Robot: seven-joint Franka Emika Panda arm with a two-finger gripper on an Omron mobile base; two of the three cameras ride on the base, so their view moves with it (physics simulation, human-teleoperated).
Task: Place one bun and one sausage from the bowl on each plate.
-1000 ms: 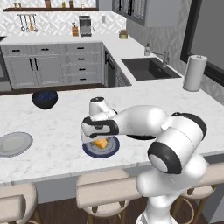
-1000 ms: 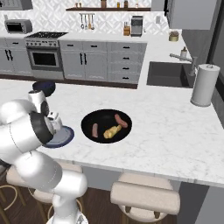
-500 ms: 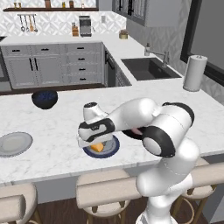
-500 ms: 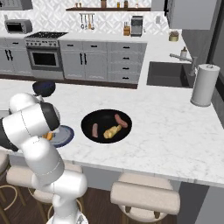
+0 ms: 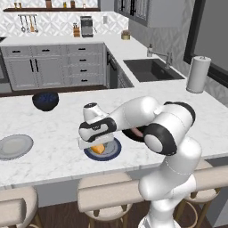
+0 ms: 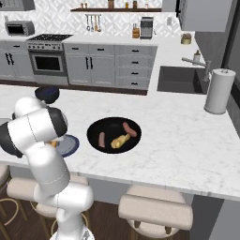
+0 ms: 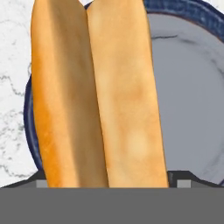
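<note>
Hovering low over the dark blue plate (image 5: 112, 151), the gripper (image 5: 91, 144) has its jaws spread wide on either side of a bun (image 7: 98, 96), which lies on the plate's left portion in the hand view and fills most of that view lengthwise; whether the finger pads touch the bun cannot be told. From the left base view the bun (image 5: 98, 148) shows as an orange patch under the hand, on the blue plate near the counter's front edge. Just to the plate's right sits the wide black bowl (image 6: 114, 123), holding two sausages (image 6: 129, 129) (image 6: 101, 139) and a second bun (image 6: 120, 140) between them. The light grey plate (image 5: 15, 146) lies bare, well apart at the left end of the white marble counter (image 5: 58, 122). A smaller dark blue bowl (image 5: 45, 100) stands farther back on the counter, and a paper towel roll (image 5: 197, 74) stands upright beside the sink (image 5: 152, 70).
</note>
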